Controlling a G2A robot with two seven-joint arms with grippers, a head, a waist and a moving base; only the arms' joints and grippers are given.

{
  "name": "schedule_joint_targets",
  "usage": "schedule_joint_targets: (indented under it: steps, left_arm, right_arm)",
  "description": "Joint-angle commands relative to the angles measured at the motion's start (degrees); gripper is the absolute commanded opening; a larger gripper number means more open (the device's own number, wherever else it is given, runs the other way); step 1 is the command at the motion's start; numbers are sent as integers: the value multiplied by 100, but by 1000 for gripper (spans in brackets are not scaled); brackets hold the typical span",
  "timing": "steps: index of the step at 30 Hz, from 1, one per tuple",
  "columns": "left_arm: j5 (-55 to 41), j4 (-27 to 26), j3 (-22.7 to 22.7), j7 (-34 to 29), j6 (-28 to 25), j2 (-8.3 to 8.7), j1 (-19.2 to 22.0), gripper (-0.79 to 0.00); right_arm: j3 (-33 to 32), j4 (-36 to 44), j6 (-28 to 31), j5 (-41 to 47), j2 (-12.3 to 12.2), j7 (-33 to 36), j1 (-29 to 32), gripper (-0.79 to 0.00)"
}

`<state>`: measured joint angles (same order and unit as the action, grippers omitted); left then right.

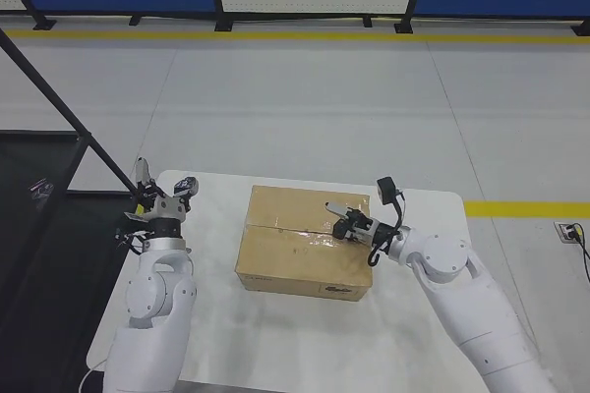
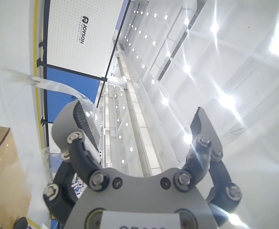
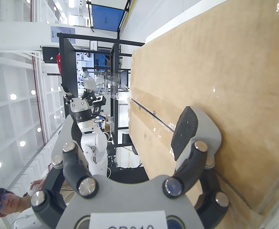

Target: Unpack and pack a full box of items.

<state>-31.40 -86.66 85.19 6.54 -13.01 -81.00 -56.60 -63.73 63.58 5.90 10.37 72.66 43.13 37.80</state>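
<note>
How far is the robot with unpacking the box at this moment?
Done: a strip of clear tape looks peeled up, clinging to the open left gripper. In hand: the open right gripper is at the seam on top of the box. Left: the flaps are still shut, so nothing is unpacked or repacked yet.

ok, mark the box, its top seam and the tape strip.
box [image 1: 295, 257], top view, flap nearest robot.
top seam [image 3: 149, 113], right wrist view, dark gap.
tape strip [image 2: 55, 86], left wrist view, strip's middle.

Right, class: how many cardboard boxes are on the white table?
1. The cardboard box sits with its flaps shut at the middle of the table, and the right gripper is open over its top seam. Anything inside it is hidden.
</note>
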Motion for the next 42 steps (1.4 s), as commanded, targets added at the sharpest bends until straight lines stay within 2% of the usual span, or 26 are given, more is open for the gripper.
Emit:
schedule_joint_targets:
  steps: [1,10,25,42]
  left_arm:
    - [248,-80,-46,48,-42,-2,-24,0]
    - [1027,-332,-270,234,-113,-30,-52,0]
    - [2442,-788,-989,106,-390,-102,-215,0]
    - [3330,-665,-1461,-55,-417,-179,-197,0]
  right_arm:
    - [-25,55,9,-11,-9,14,37,0]
    - [-110,226,-26,-77,-44,63,145,0]
    - [-505,684,215,-63,-154,-38,563,0]
    - [-1084,1108,394,94,-310,-42,1132,0]
